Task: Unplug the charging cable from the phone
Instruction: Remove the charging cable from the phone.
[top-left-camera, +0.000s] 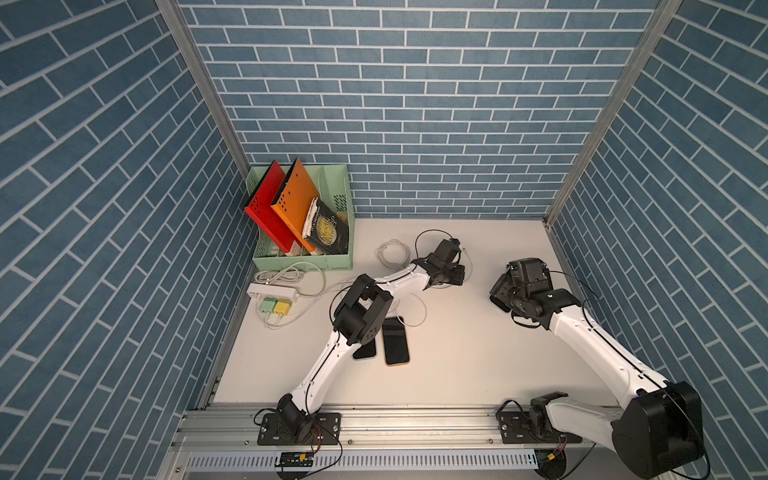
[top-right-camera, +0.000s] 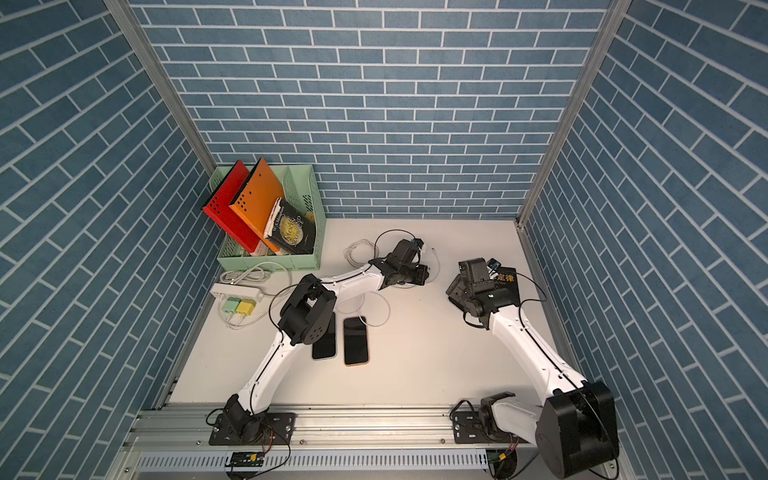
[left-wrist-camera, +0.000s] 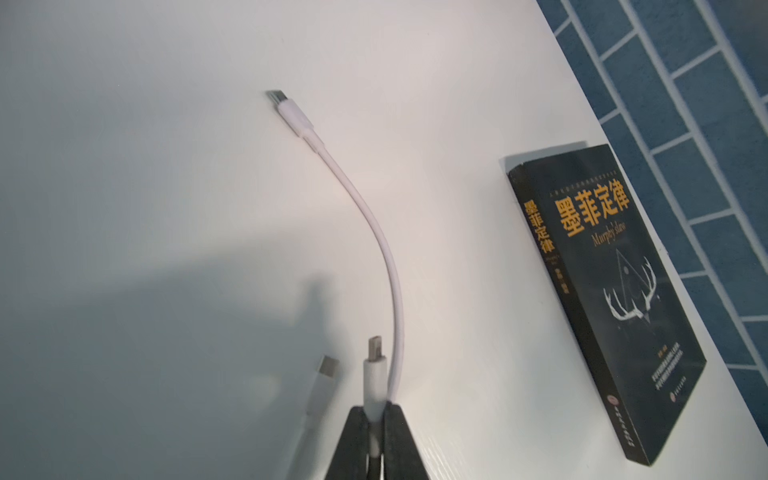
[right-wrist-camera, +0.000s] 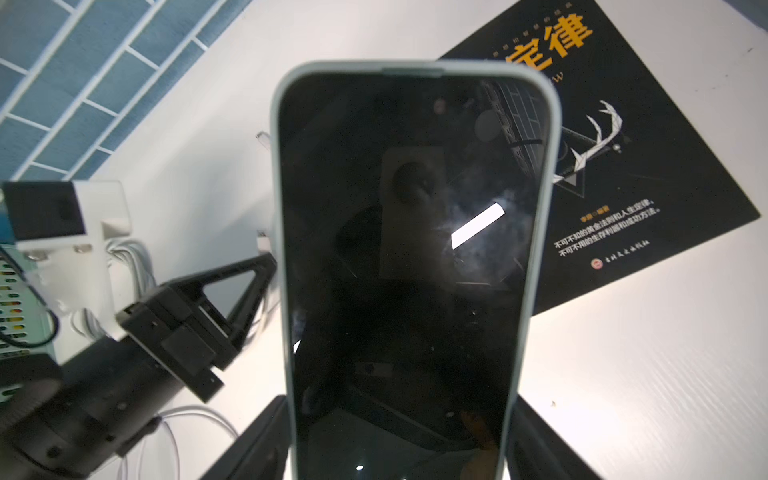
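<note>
The white desk (top-left-camera: 457, 374) carries a green basket (top-left-camera: 307, 262) at upper left, a power strip (top-left-camera: 272, 291) below it, a cable coil (top-left-camera: 392, 251), two phones (top-left-camera: 395, 340) mid-frame, and a black book (top-right-camera: 508, 282) at right.

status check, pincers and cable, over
Left pincer shut on cable plug, tip bare. Right pincer grips phone, apart from plug. Black book nearby, not blocking.

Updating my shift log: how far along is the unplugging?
Done: the white charging cable's plug shows its bare metal tip, free of the pale-cased black phone. In hand: left gripper clamps that plug; right gripper holds the phone. Left: probably setting both down.
</note>
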